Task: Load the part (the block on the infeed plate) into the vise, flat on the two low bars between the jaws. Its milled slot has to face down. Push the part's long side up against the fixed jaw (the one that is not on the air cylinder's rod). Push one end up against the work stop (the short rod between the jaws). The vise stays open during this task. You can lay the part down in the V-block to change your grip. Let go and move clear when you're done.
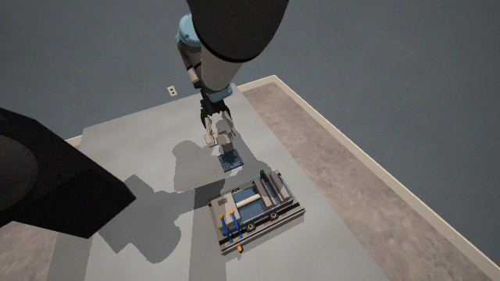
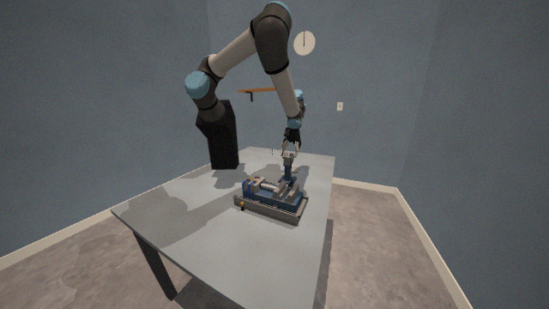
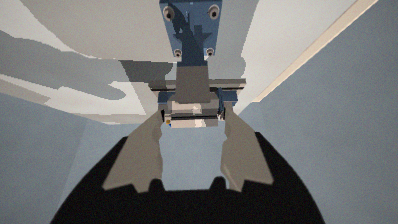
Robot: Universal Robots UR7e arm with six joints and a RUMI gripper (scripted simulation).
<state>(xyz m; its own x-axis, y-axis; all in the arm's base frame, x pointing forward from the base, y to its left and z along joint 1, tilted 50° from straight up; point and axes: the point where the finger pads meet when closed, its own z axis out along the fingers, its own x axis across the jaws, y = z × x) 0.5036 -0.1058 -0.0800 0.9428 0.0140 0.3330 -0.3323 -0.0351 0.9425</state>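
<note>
My gripper [image 1: 223,133] [image 2: 290,153] [image 3: 194,109] is part-open at the V-block. A pale block [image 3: 195,109], apparently the part, shows beyond the grey V-block [image 1: 226,146] [image 2: 287,162] [image 3: 193,82] between the fingertips, with gaps at both sides. A dark line runs across its face; I cannot tell if this is the slot. The vise [image 1: 266,230] [image 2: 268,211] stands open in front. Its rod-side jaw [image 1: 266,193] is apart from the fixed jaw [image 1: 278,186]. The work stop is too small to make out. The infeed plate is not clearly visible.
The V-block stands on a post above a blue bolted plate [image 1: 236,163] [image 3: 212,32]. Blue air hoses [image 1: 225,227] with yellow fittings rise at the vise's left end. The dark robot pedestal [image 1: 78,195] [image 2: 223,146] stands at the left.
</note>
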